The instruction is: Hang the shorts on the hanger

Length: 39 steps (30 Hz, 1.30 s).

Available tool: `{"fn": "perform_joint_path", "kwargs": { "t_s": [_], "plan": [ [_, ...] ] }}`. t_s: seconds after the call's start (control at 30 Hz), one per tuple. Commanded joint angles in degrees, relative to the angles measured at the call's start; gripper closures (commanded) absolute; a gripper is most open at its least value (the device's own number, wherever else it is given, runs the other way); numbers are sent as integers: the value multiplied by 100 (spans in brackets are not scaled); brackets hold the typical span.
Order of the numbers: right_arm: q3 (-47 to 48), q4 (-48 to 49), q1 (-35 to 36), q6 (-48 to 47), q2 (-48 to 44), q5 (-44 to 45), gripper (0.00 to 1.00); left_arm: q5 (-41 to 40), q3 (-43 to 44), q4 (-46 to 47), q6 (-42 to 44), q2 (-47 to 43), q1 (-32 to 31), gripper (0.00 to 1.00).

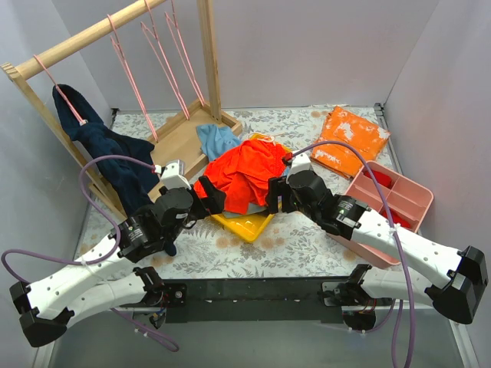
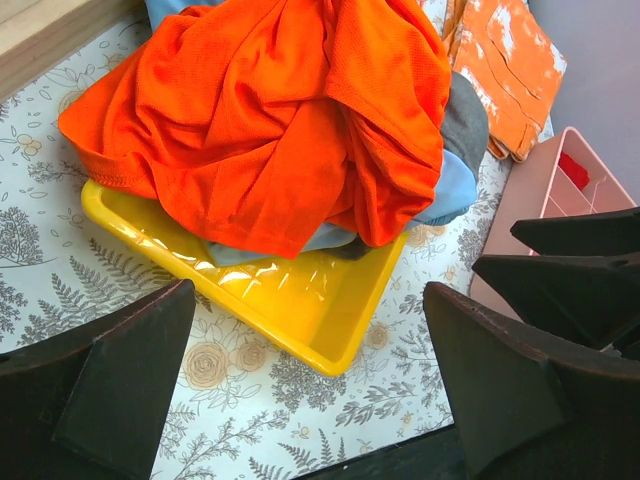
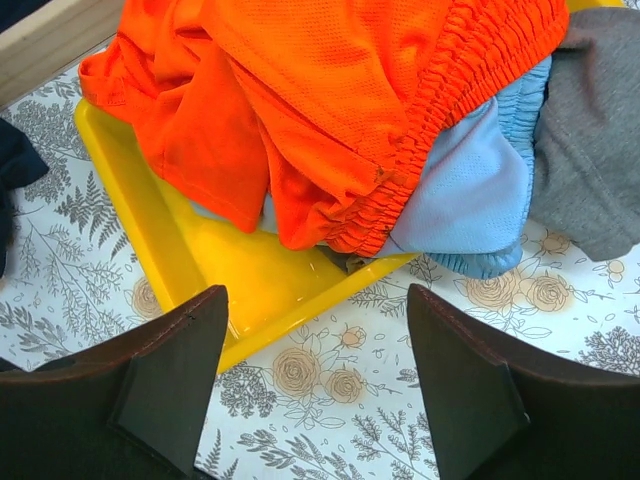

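Note:
The orange-red shorts (image 1: 245,172) lie crumpled on top of a pile in a yellow tray (image 1: 247,225) at the table's middle. They fill the top of the left wrist view (image 2: 270,110) and of the right wrist view (image 3: 330,90), where the elastic waistband shows. Several pink hangers (image 1: 165,57) hang from the wooden rail at the back left. My left gripper (image 1: 212,199) is open and empty at the pile's near left (image 2: 308,290). My right gripper (image 1: 273,198) is open and empty at its near right (image 3: 318,292). Neither touches the shorts.
A light blue garment (image 3: 470,190) and a grey one (image 3: 590,150) lie under the shorts. A navy garment (image 1: 107,149) hangs on the rack's left hanger. A light blue cloth (image 1: 216,138) lies on the rack base. An orange speckled packet (image 1: 349,138) and a pink bin (image 1: 391,203) are at the right.

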Motion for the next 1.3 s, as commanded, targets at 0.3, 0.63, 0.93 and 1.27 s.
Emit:
{"fn": "perform_joint_path", "kwargs": {
  "t_s": [0.3,0.63,0.93,1.27],
  "plan": [
    [22,151,-12,-159,-153,-291,19,-55,86,-95,119,69,16,2],
    [-110,257,-12,-194,-48,-457,19,15,121,-34,146,95,16,2],
    [22,397,514,-238,952,-686,20,-55,297,-68,216,227,8,2],
    [478,907,1587,-924,2394,-553,20,-90,323,-210,198,174,16,2]
  ]
}}
